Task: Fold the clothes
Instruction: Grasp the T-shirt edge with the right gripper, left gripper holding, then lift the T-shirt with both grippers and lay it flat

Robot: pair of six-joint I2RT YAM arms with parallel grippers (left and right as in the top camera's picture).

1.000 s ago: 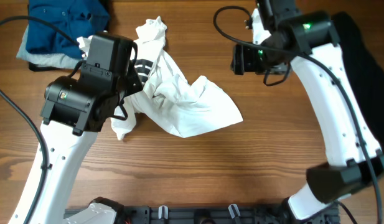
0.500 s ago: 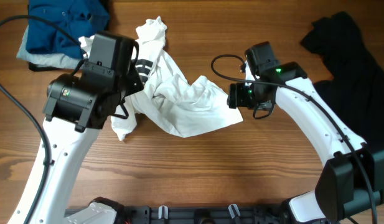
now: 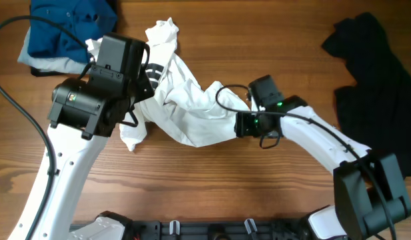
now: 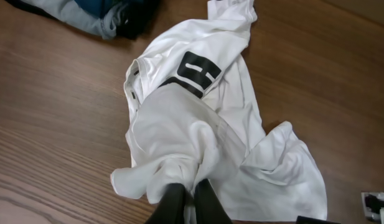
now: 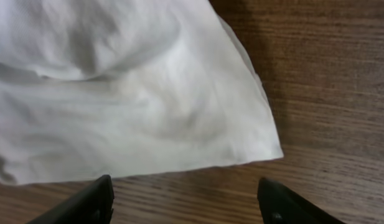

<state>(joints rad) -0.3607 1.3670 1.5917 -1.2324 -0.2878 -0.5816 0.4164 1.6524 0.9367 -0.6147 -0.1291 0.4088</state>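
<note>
The white shirt with a black block print lies crumpled on the wooden table, left of centre. My left gripper is shut on a bunched fold at the shirt's left side, with fabric pinched between its black fingers; in the overhead view the arm hides those jaws. My right gripper stands open just above the wood, at the shirt's lower right corner, with nothing between its fingers. In the overhead view the right gripper meets the shirt's right edge.
A blue garment on a grey one is piled at the far left corner. A black garment spreads along the right edge. Black cables loop off both arms. Bare wood fills the front of the table.
My right arm has swung down and left from the far right to the shirt's right corner, jaws staying open. The left gripper has kept its hold and barely moved.
</note>
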